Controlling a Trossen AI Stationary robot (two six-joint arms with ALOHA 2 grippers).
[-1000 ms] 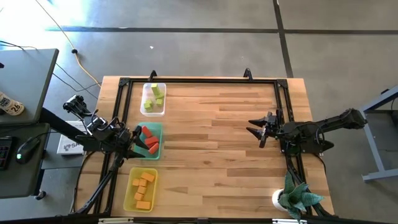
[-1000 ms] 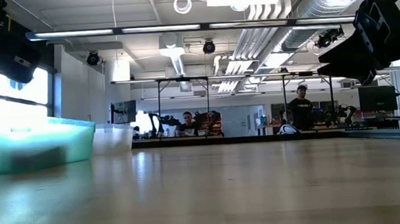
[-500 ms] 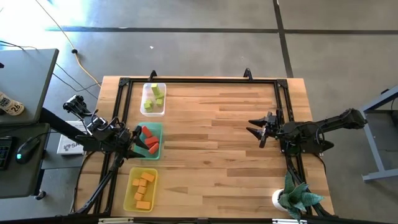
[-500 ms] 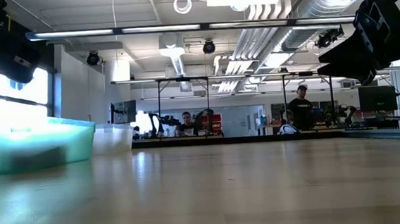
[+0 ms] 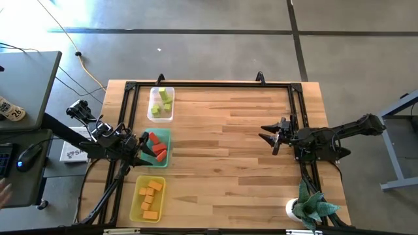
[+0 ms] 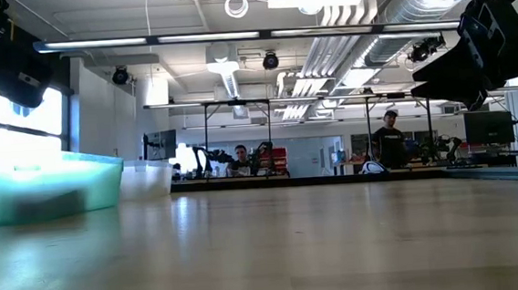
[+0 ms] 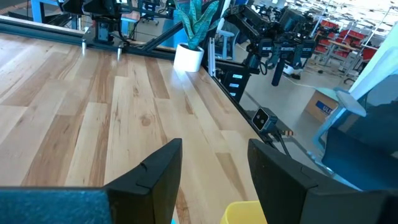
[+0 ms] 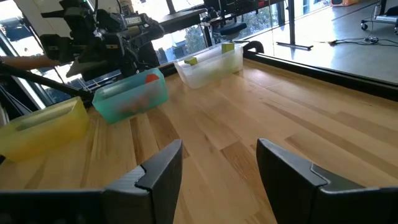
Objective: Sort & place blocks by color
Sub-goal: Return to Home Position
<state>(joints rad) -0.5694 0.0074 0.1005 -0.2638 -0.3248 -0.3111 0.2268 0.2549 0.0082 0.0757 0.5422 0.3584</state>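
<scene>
Three trays line the table's left side. The clear tray (image 5: 162, 103) holds yellow-green blocks (image 5: 163, 101), the green tray (image 5: 157, 147) holds red blocks (image 5: 155, 145), and the yellow tray (image 5: 148, 198) holds orange blocks (image 5: 150, 196). My left gripper (image 5: 139, 147) hovers open at the green tray's left edge, above the table, nothing between its fingers (image 7: 214, 168). My right gripper (image 5: 271, 136) stands open at the right side, also holding nothing (image 8: 217, 165). The right wrist view shows all three trays (image 8: 134, 96) across the bare wood.
A black frame (image 5: 209, 83) runs along the table's edges. A potted plant (image 5: 312, 205) stands at the near right corner. The wide wooden middle of the table (image 5: 228, 156) holds nothing. People show in the room beyond (image 6: 391, 140).
</scene>
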